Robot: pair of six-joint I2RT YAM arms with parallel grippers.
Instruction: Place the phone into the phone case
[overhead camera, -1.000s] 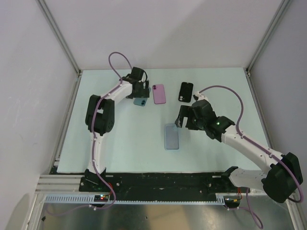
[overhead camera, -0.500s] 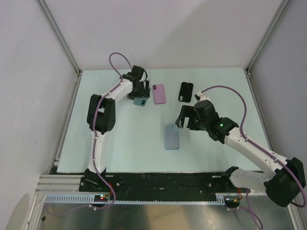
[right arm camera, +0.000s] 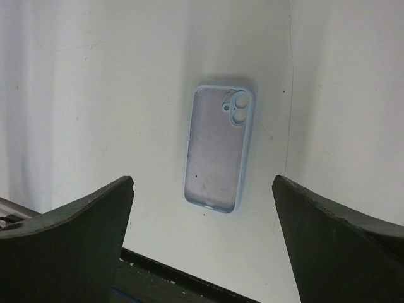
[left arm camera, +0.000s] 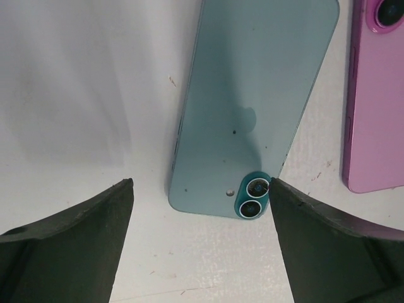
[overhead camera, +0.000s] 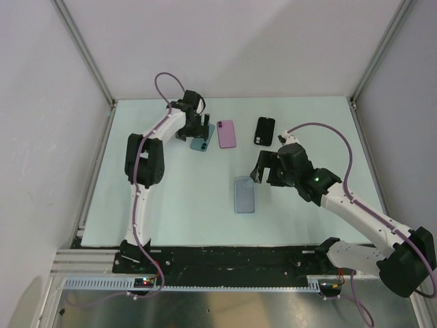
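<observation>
Three phones lay flat in a row near the far edge of the surface (overhead camera: 177, 198), their long sides running from far to near. The left phone (left arm camera: 252, 113) sat left of centre. The middle phone (overhead camera: 226, 134) lay just beside it on the right, not touching. The right phone (overhead camera: 265, 130) lay further right across a wider gap. The phone case (right arm camera: 218, 148) lay flat near the middle of the surface, in front of the gap between the middle and right phones, well apart from all three. The left gripper (left arm camera: 201, 189) hung over the left phone. The right gripper (right arm camera: 202, 180) hung behind and to the right of the phone case, in front of the right phone.
</observation>
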